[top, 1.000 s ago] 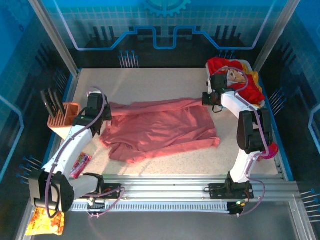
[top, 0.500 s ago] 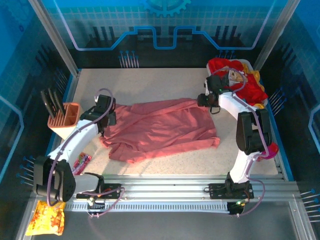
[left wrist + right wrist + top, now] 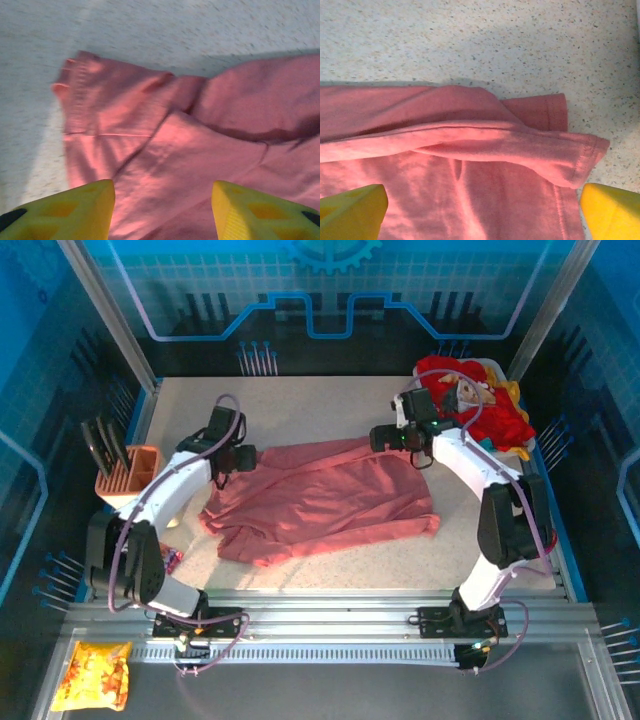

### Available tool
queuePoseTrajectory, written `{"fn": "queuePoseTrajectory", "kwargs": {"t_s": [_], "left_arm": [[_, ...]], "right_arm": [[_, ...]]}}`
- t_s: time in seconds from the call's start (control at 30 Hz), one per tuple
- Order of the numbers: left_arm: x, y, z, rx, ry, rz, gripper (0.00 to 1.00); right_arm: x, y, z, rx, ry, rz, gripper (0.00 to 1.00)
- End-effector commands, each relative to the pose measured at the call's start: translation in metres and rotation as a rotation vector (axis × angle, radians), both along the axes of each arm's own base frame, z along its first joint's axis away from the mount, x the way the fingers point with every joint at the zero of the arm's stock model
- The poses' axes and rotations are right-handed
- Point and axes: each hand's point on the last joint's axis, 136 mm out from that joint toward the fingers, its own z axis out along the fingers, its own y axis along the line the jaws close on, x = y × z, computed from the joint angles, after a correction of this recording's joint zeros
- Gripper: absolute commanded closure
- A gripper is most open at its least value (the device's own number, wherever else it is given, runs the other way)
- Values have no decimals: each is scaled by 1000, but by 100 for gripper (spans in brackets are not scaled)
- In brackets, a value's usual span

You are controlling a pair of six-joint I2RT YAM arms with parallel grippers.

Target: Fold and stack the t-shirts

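Note:
A dusty rose-pink t-shirt (image 3: 320, 498) lies rumpled and partly folded across the middle of the table. My left gripper (image 3: 244, 458) hovers open over its far left corner; the yellow fingers (image 3: 80, 207) stand wide apart above the pink cloth (image 3: 165, 150) with nothing between them. My right gripper (image 3: 381, 438) hovers open over the shirt's far right edge, where a folded hem (image 3: 520, 145) lies between the spread fingertips (image 3: 355, 210). A heap of bright red (image 3: 490, 415) and yellow shirts sits at the back right.
An orange rack (image 3: 128, 478) with dark tools stands at the left edge. A small pink packet (image 3: 170, 560) lies near the left arm. An orange-yellow snack bag (image 3: 92, 676) rests off the table at the front left. Bare speckled tabletop (image 3: 310, 410) lies behind the shirt.
Both grippers have let the shirt's far corners go and moved inward and away from the bases. The left went right and back, the right went left. The far edge has settled.

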Motion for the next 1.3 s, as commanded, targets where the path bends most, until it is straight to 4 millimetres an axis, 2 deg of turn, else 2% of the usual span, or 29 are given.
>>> {"fn": "queuePoseTrajectory", "kwargs": {"t_s": [0.0, 0.23, 0.33, 0.47, 0.63, 0.9, 1.13, 1.27], "left_arm": [[13, -31, -12, -82, 16, -65, 46], [47, -30, -37, -70, 47, -7, 48], [56, -20, -39, -50, 48, 13, 49], [64, -12, -40, -87, 52, 6, 54], [63, -23, -48, -109, 75, -73, 58], [61, -25, -68, -120, 108, -74, 59], [50, 1, -82, -122, 151, 70, 57], [49, 1, -82, -133, 144, 78, 57]], "right_arm": [[-17, 9, 5, 69, 25, 26, 0], [-33, 16, 6, 128, 34, 42, 0], [-37, 17, 6, 138, 33, 47, 0], [-37, 14, 3, 125, 36, 44, 0], [-36, 12, 2, 120, 36, 40, 0], [-36, 10, 6, 123, 36, 37, 0], [-40, 6, 8, 119, 32, 33, 0], [-41, 6, 7, 117, 39, 37, 0]]}}
